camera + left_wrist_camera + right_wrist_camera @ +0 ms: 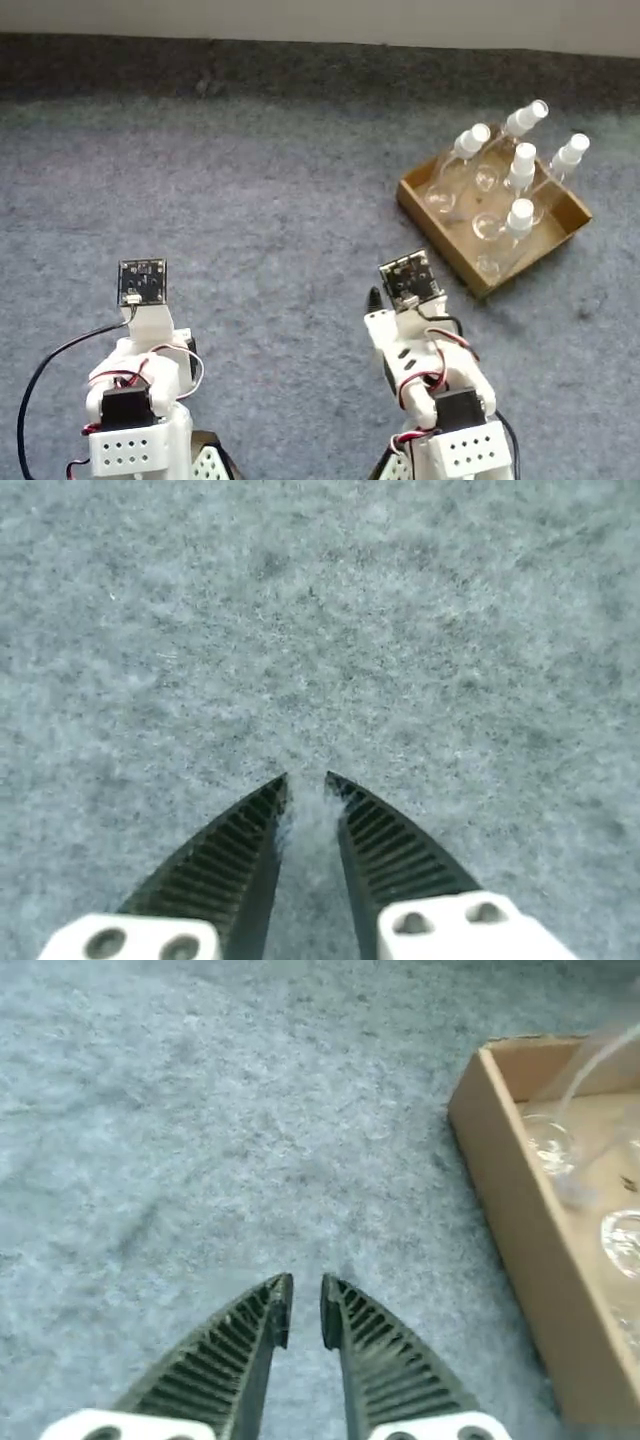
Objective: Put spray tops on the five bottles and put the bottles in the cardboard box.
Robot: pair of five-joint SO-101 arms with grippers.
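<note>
I see five clear bottles (487,178), and each one has a white spray top (521,165) on it. They are all in the cardboard box (440,243), which sits on the far right of the grey carpet (250,180). The bottles do not stand straight. They lean toward the far side, close to each other, and the tops at the far end poke out over the wall of the box. So I think the job looks done, or very close to it.

The right pincer (306,1280) hangs over bare carpet, near the box and to its left. Its two fingers are almost together, with just a thin gap, and they hold nothing. The left pincer (306,780) is well apart from the box, over the carpet on the near left. Its fingers are also almost together and hold nothing.

What could go wrong now? The right arm is the close one. If it swings to the right, it may bump the near wall of the box. The box looks light, so it could slide or tip. Then the leaning bottles could roll out over the low far wall. I cannot tell if the tops are on tight, so a knock might also shake one loose.
</note>
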